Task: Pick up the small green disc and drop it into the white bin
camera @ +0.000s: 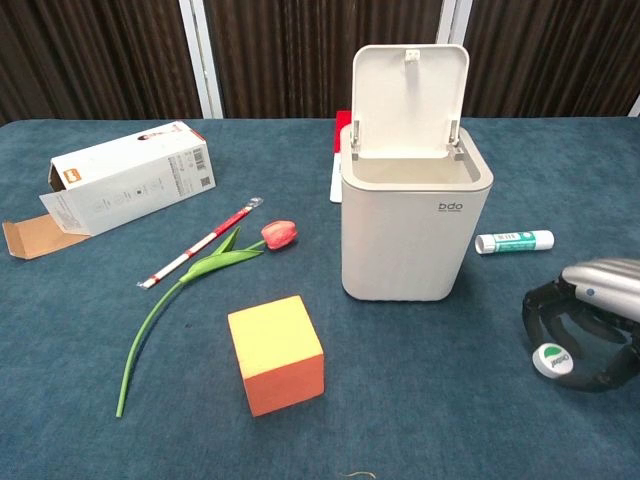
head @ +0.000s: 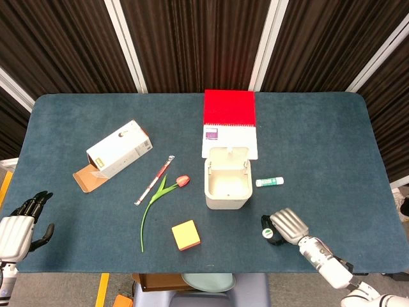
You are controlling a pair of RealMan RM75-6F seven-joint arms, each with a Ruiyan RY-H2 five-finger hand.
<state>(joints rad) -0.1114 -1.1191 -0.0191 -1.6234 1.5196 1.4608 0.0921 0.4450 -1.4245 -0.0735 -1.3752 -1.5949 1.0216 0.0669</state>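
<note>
Right hand [camera: 590, 325] has fingers curled around small green-and-white plastic disc [camera: 551, 359], right of white lidded bin [camera: 414, 225]; we judge it light, slippery — pinch the rim.

A staged test setup in a lab or studio: a worktop [head: 319, 128] covered in blue carpet-like fabric, dark pleated curtains [head: 192, 45] with white vertical strips at 12 o'clock, and yellow floor tape [head: 102, 289] at 7 o'clock.

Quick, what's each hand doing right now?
Left hand: open, holding nothing.
Right hand: fingers curled around the green disc; firm grip cannot be told.
</note>
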